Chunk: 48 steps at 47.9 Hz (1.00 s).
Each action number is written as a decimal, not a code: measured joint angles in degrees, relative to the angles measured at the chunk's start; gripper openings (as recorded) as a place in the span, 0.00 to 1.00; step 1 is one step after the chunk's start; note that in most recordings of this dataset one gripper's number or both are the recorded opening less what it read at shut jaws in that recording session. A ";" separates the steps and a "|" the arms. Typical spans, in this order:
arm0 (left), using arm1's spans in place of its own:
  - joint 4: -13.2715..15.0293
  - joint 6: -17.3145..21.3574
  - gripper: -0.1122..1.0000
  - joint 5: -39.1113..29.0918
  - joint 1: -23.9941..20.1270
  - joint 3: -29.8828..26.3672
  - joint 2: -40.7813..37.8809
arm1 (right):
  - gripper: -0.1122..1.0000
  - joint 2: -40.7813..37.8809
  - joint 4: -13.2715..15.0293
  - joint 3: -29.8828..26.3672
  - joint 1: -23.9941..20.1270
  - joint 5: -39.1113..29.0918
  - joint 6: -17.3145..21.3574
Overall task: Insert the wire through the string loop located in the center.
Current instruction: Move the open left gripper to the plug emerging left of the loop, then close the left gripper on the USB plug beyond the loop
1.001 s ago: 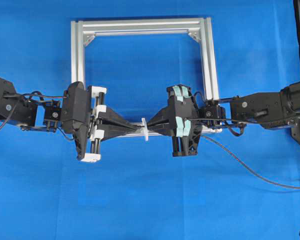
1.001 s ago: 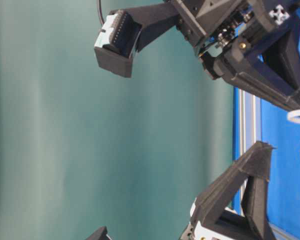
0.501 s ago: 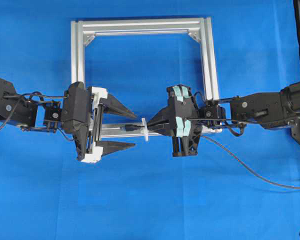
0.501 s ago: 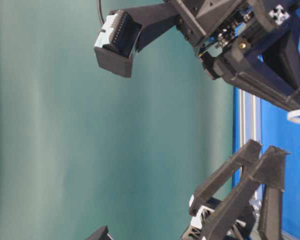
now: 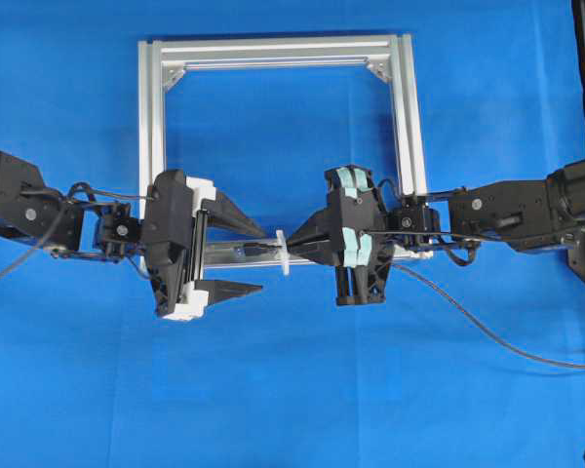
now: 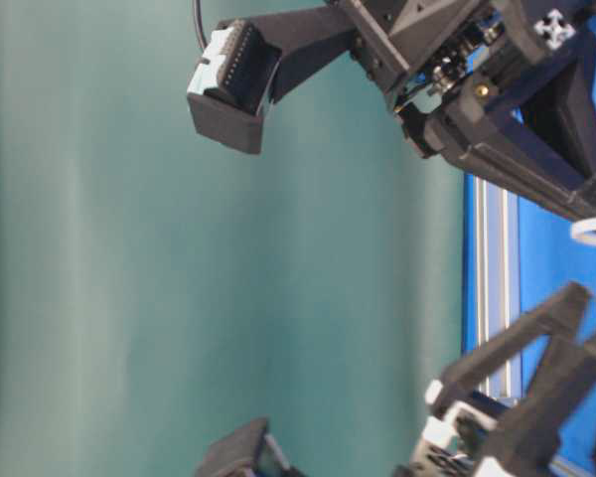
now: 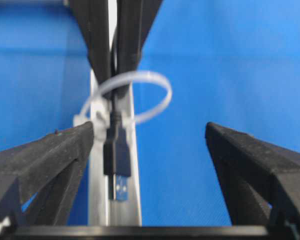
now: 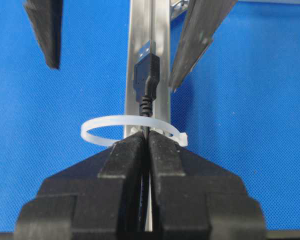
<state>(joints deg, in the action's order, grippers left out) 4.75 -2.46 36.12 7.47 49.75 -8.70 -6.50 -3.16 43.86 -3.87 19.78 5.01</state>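
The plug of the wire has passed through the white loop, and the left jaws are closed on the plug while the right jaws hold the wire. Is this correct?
Not quite. The left gripper is open, its jaws standing apart on either side of the plug, as the left wrist view shows. The rest holds: the plug is through the white loop, and the right gripper holds the wire.

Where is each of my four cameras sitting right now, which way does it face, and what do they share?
Overhead: above the table looking down on the frame; both arms, left gripper open, right gripper shut on the wire.
Table-level: low, image turned sideways, mostly green backdrop; arm parts and the string loop at the right edge.
Left wrist: behind the open fingers, facing the plug and loop.
Right wrist: behind the closed fingers, facing the opposite way.
Both wrist views share the loop, plug and frame bar.
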 measured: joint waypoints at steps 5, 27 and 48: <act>0.09 0.00 0.89 -0.09 0.09 -0.09 -0.62 | 0.08 0.00 0.00 0.09 0.00 -0.09 0.00; 0.00 0.00 0.89 -0.09 0.00 -0.09 -0.62 | 0.08 0.00 0.09 0.00 0.00 0.00 -0.09; 0.09 0.00 0.89 -0.18 -0.09 -0.09 -0.62 | 0.08 0.00 0.09 0.00 0.00 0.00 0.00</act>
<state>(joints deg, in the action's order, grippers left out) 4.83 -2.46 35.95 7.38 49.66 -9.32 -6.50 -3.08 43.86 -3.87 19.78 5.01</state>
